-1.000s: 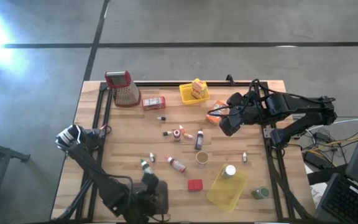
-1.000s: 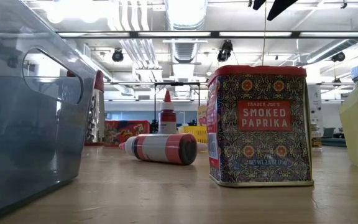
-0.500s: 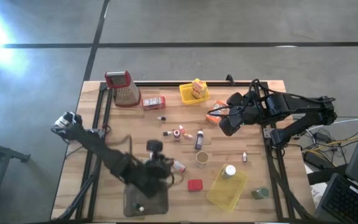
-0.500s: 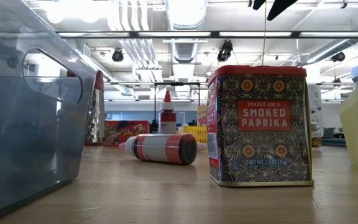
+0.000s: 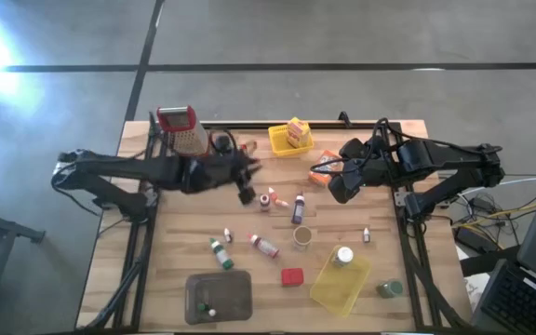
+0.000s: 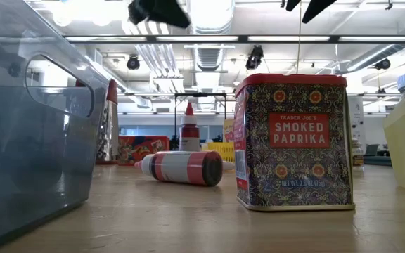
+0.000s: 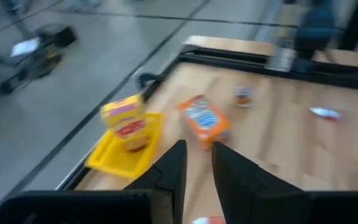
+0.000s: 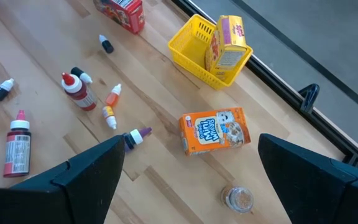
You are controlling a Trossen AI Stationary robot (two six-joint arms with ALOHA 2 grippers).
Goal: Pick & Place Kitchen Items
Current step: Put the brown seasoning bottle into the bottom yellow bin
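Since a second ago the left gripper [image 5: 246, 193] has swung from the table's near edge, over the grey tray [image 5: 220, 296], up toward the far edge near the grater [image 5: 187, 131]; its fingers [image 7: 171, 169] stand narrow, holding nothing visible. Right gripper [image 5: 328, 179] hovers wide over the orange box [image 8: 214, 130], lying flat near the far right corner.

The only writing clear enough to read is on the red-lidded, ornately patterned square metal tin [image 6: 293, 140] standing close by on the wooden surface [image 6: 188, 218], seen in the low view. Its red label panel reads "TRADER JOE'S" in small letters over "SMOKED PAPRIKA" in large white ones. A line of fine print near the tin's base gives the net weight.
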